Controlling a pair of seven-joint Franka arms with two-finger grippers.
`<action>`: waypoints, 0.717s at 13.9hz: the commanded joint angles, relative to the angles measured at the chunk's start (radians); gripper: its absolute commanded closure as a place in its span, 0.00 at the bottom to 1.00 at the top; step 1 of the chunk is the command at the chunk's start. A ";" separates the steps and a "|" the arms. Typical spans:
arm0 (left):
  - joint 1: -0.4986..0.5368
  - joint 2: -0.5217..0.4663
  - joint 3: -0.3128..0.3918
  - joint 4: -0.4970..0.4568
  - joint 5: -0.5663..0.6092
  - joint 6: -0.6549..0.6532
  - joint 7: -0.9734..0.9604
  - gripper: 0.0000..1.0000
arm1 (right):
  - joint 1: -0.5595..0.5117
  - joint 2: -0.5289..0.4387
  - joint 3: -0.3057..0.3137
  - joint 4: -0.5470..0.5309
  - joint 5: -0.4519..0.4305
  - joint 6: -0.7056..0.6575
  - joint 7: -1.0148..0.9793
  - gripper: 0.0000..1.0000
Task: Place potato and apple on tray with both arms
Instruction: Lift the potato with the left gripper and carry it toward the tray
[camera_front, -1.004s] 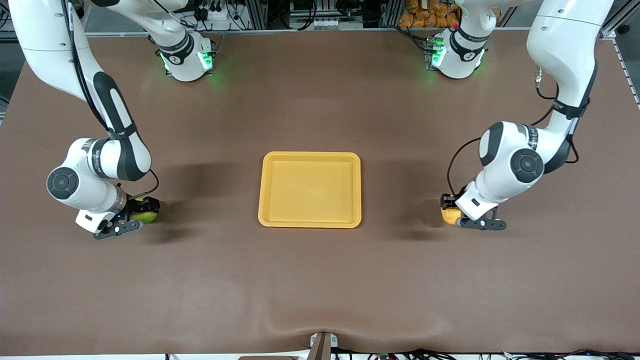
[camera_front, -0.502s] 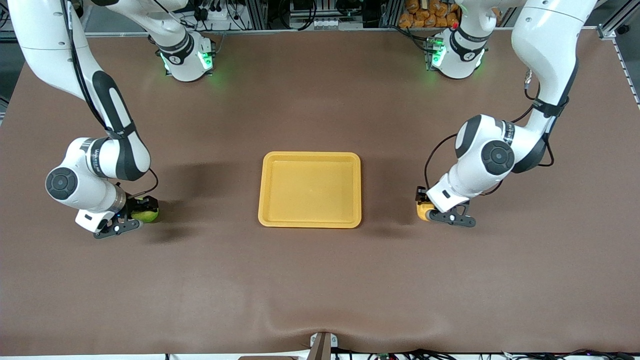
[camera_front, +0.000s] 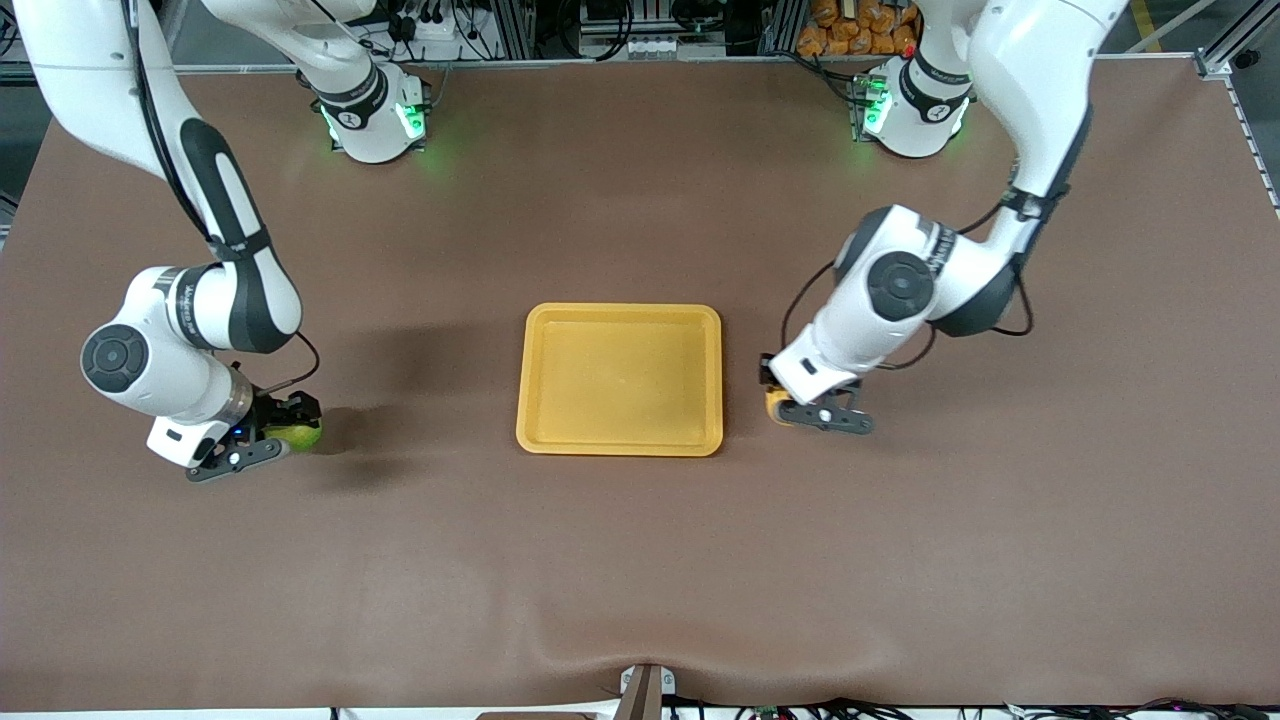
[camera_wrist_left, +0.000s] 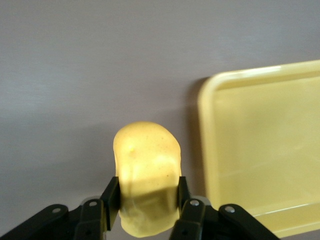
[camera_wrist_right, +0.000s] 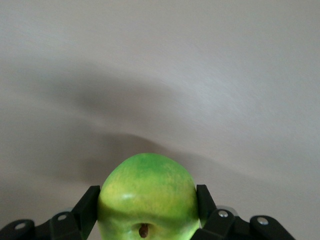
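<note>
Our left gripper (camera_front: 778, 408) pinched the oblong yellow potato (camera_wrist_left: 146, 170) beside the flat yellow plastic tray (camera_front: 620, 445); it might bump the rim. Our right gripper (camera_front: 290, 430) pinched the round green apple (camera_wrist_right: 147, 197), which might slip from the jaws.

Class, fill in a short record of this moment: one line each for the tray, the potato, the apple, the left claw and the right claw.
tray: mid-table, nothing in it
potato: gripped by the left claw, beside the tray's edge toward the left arm's end, not yet over it
apple: gripped by the right claw, held up clear of the table toward the right arm's end, well apart from the tray
left claw: shut on the potato
right claw: shut on the apple
task status: both items held, neither on the tray
</note>
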 joint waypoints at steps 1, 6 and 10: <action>-0.056 0.059 0.005 0.081 0.019 -0.022 -0.083 1.00 | 0.055 -0.064 0.022 -0.010 -0.002 -0.056 -0.022 1.00; -0.157 0.139 0.019 0.165 0.020 -0.022 -0.249 1.00 | 0.150 -0.108 0.022 0.003 -0.002 -0.096 -0.037 1.00; -0.193 0.185 0.021 0.199 0.060 -0.022 -0.307 1.00 | 0.175 -0.111 0.025 0.033 -0.002 -0.116 -0.033 1.00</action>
